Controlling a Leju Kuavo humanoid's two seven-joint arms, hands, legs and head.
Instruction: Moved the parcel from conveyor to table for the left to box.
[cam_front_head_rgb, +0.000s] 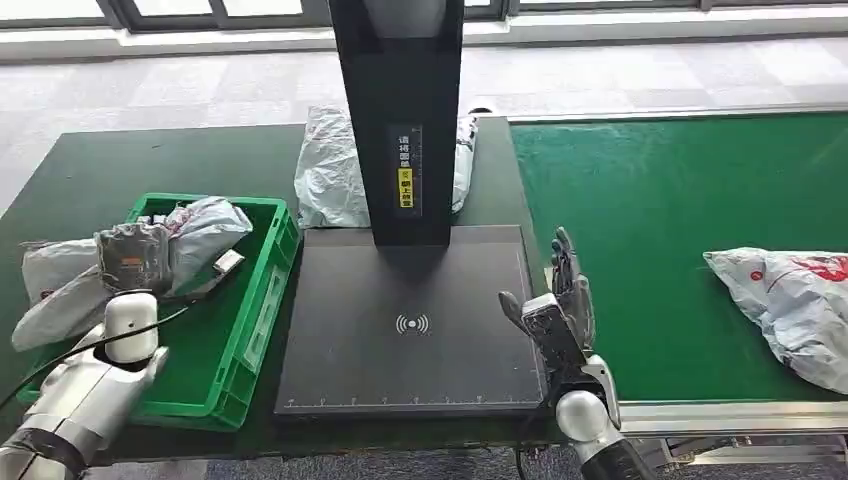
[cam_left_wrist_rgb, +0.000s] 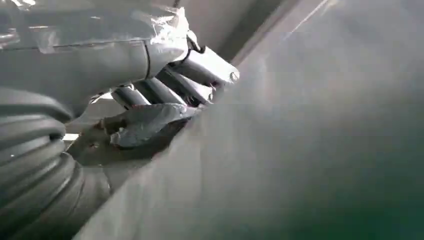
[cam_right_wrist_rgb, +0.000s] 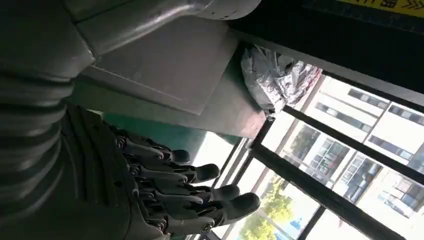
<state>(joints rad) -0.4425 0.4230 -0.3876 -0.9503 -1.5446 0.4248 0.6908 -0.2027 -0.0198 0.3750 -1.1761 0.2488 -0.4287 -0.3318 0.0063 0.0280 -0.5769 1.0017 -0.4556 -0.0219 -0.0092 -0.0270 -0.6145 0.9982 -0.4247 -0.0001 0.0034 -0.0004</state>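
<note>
While left hand (cam_front_head_rgb: 135, 258) grips parcel (cam_front_head_rgb: 120, 262) | right hand (cam_front_head_rgb: 560, 305) spread, empty | green conveyor (cam_front_head_rgb: 650, 200)

We see a bin (cam_front_head_rgb: 262, 300) left of the scanner pad (cam_front_head_rgb: 410, 320), the conveyor (cam_front_head_rgb: 660, 220) right, a parcel (cam_front_head_rgb: 795, 300) on it

Parcel (cam_front_head_rgb: 790, 300) glossy crinkled plastic; conveyor (cam_front_head_rgb: 650, 220) smooth green belt.

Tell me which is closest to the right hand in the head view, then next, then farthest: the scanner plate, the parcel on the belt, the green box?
From the right hand:
1. Scanner plate, right beside it, on its left.
2. Parcel on the belt, off to its right.
3. Green box, beyond the plate, far left.
</note>
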